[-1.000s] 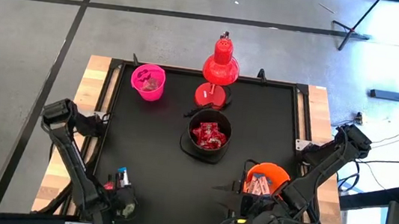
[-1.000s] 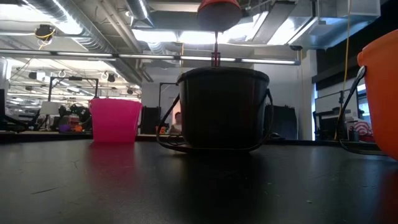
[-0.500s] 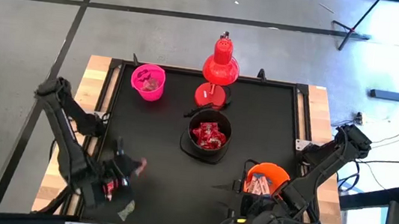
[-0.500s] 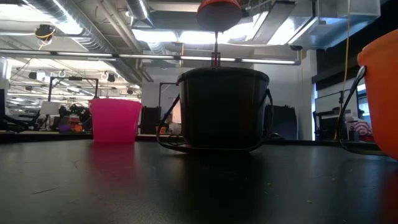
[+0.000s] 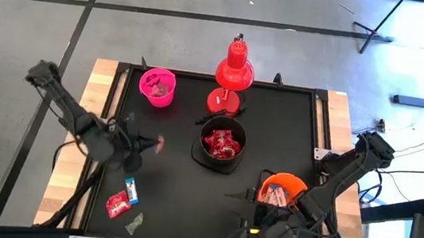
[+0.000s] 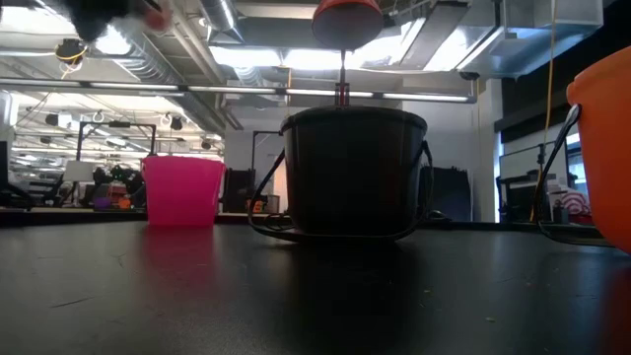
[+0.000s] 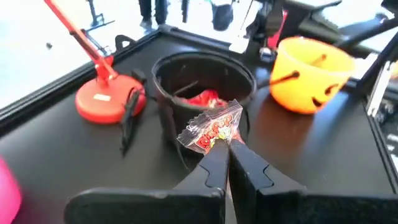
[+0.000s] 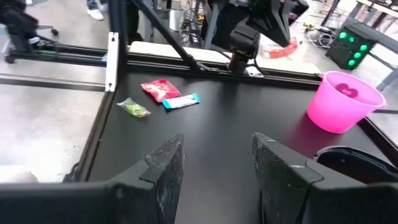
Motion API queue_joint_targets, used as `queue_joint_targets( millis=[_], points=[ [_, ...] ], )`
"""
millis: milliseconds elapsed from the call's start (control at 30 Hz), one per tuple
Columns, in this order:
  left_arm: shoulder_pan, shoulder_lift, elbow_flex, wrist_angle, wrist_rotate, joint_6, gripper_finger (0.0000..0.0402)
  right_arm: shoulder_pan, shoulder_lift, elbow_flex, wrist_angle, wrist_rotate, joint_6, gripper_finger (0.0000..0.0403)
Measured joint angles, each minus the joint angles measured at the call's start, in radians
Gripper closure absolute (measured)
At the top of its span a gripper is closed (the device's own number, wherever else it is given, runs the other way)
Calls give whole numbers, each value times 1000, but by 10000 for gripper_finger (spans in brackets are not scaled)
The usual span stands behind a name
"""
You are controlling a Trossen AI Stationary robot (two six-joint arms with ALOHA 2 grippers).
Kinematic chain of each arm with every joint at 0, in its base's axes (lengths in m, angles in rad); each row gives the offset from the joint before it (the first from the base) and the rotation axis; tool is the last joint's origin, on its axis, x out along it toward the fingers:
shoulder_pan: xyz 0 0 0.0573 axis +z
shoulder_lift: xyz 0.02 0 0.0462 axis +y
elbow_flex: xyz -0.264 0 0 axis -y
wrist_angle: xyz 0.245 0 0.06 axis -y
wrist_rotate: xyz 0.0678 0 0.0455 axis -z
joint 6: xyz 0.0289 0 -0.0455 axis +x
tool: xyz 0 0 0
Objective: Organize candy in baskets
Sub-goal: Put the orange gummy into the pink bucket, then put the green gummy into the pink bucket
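The left hand (image 5: 147, 143) hangs over the left half of the counter (image 5: 162, 201), its fingers (image 7: 219, 163) pressed together on a wrapped candy (image 7: 212, 130) that sticks out beyond their tips. The wrapper carries red lettering, too blurred to read with any certainty. Just to the right of that hand stands the black basket (image 5: 221, 143), with red candy inside, and the pink basket (image 5: 157, 86) sits at the far left corner. Three loose sweets lie on the counter nearer than the hand: a red one (image 5: 117, 203), a white-and-blue one (image 5: 131, 191) touching it, and a grey-green one (image 5: 134, 223) just beside them. The right hand (image 5: 247, 215) rests low at the near right, fingers spread apart and holding nothing, just beside the orange basket (image 5: 284, 189), which holds white-and-blue candy. A red desk lamp (image 5: 233, 76) stands at the far edge.
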Motion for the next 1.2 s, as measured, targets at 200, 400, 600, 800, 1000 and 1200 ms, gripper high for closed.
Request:
queue_joint_targets(
  millis=[200,400,600,800,1000,1200],
  points=[
    [294,-209,-232,418,224,342,401,-21,0,0,1,4,5,219],
    [665,-289,-270,457,391,453,401,-21,0,0,1,3,6,219],
    [1039,-277,-270,388,459,451,401,-20,0,0,1,3,7,219],
    [1312,-201,-270,288,660,430,401,-19,0,0,0,2,8,219],
    [1410,-154,-270,311,714,441,391,-19,0,0,-2,-11,14,219],
    [1445,-154,-255,307,713,515,323,-19,0,0,-5,-17,15,219]
  ],
)
